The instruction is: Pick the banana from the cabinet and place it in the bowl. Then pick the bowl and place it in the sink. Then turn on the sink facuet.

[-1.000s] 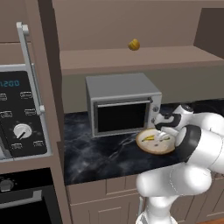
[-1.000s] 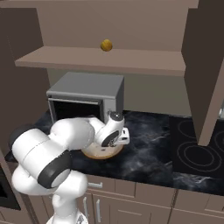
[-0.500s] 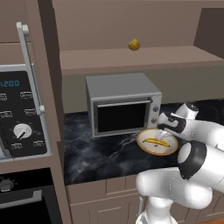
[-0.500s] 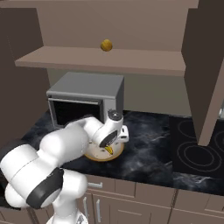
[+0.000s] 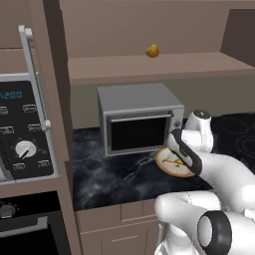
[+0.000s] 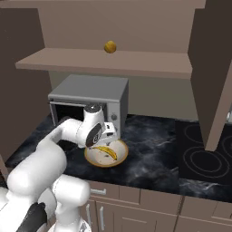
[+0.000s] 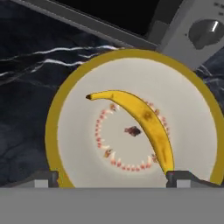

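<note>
Step in hand: the banana (image 7: 144, 122) lies loose in the bowl (image 7: 78, 131), so I judge the first part done and the bowl's trip to the sink up next.
My fingers: my gripper (image 7: 111, 178) hangs just above the bowl with its two tips spread wide, one near each lower side of the rim, pinching nothing (the banana's lower end runs close beside one tip, but I can't tell if they touch).
Banana: curved across the cream inside, dark tip toward the rim, lying over a ring of small red marks.
Bowl: on the dark marbled counter (image 6: 154, 149), just in front of the grey microwave (image 6: 90, 97).
Shelf: a rounder yellow-brown fruit (image 5: 152, 51) sits on the cabinet (image 5: 164, 67) board, well apart from my work.
Next move: I'd shift to the rim and close on its thin edge, then lift level so the banana doesn't slide out.
Sink and tap: I can't place them from here.
</note>
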